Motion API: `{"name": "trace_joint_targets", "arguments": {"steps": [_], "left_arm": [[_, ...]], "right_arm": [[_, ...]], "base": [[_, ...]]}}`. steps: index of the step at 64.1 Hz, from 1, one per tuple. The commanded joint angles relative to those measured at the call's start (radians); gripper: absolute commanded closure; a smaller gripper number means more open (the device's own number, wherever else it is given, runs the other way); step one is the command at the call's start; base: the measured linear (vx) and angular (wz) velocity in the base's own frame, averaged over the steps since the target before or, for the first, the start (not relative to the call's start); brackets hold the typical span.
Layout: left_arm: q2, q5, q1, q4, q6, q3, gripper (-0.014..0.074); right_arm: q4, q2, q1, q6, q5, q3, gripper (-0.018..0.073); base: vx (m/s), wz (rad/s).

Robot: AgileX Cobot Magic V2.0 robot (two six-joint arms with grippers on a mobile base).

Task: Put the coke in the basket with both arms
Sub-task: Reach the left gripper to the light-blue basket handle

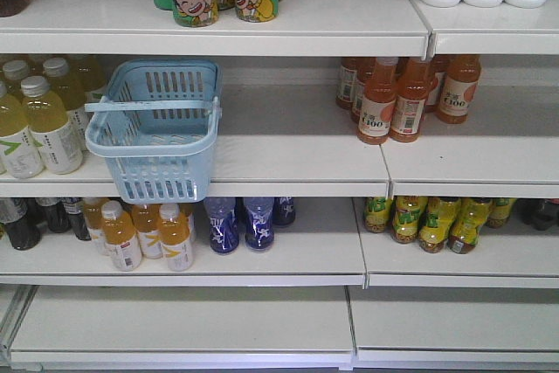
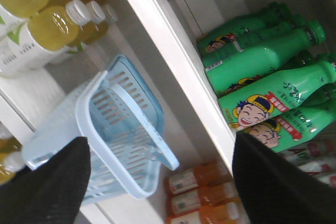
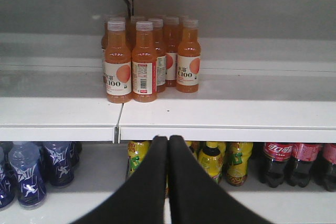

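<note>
Front view: the basket [image 1: 162, 183] sat on a shelf [image 1: 288, 150] with no coke visible. Left wrist: the left gripper [image 2: 160, 145] gaped wide and empty, aimed at the basket [image 2: 121, 108] and nearer to it. Right wrist: the right gripper [image 3: 168, 148] was pressed closed and empty, facing orange bottles [image 3: 131, 61] right of the basket. Coke showed here, at the lower right.

Our black right gripper [image 3: 168, 144] faces a cluster of clear plastic bottles of orange drink [image 3: 144, 61].
We see its jaws pressed together, empty, below that cluster on the white metal shelf [image 3: 226, 114]. Blue patterned bottles [image 3: 31, 174] sit lower left of the cluster, and dark cola bottles with red labels [image 3: 294, 163] lower right.
</note>
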Motion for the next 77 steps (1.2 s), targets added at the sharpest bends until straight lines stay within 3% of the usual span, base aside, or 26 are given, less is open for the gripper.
{"name": "trace_joint_targets", "arguments": {"steps": [1, 10, 14, 18, 35, 42, 59, 77], "left_arm": [[0.078, -0.166, -0.040, 0.174, -0.231, -0.087, 0.0055], [0.233, -0.299, -0.057, 0.389, -0.493, -0.166, 0.0055], [0.306, -0.355, -0.057, 0.436, -0.568, -0.192, 0.0055], [0.368, -0.406, -0.057, 0.437, -0.617, -0.205, 0.0055], [0.588, -0.544, -0.057, 0.443, -0.734, -0.269, 0.0055], [0.656, -0.539, -0.057, 0.453, -0.740, -0.307, 0.0055], [0.801, -0.540, -0.057, 0.537, -0.840, -0.433, 0.0055], [0.938, -0.545, -0.057, 0.538, -0.915, -0.564, 0.0055]], "right_arm": [[-0.003, -0.012, -0.003, -0.003, -0.077, 0.008, 0.0569], [-0.003, -0.012, -0.003, -0.003, -0.077, 0.008, 0.0569], [-0.003, -0.012, -0.003, -0.003, -0.077, 0.008, 0.0569], [-0.003, -0.012, -0.003, -0.003, -0.077, 0.008, 0.0569], [-0.003, -0.012, -0.003, -0.003, -0.077, 0.008, 0.0569], [-0.003, -0.012, -0.003, -0.003, -0.077, 0.008, 0.0569], [-0.003, -0.012, -0.003, -0.003, -0.077, 0.008, 0.0569], [-0.003, -0.012, -0.003, -0.003, -0.077, 0.008, 0.0569]], "base": [[0.00, 0.00], [0.00, 0.00], [0.00, 0.00], [0.00, 0.00], [0.00, 0.00], [0.00, 0.00], [0.00, 0.00], [0.00, 0.00]]}}
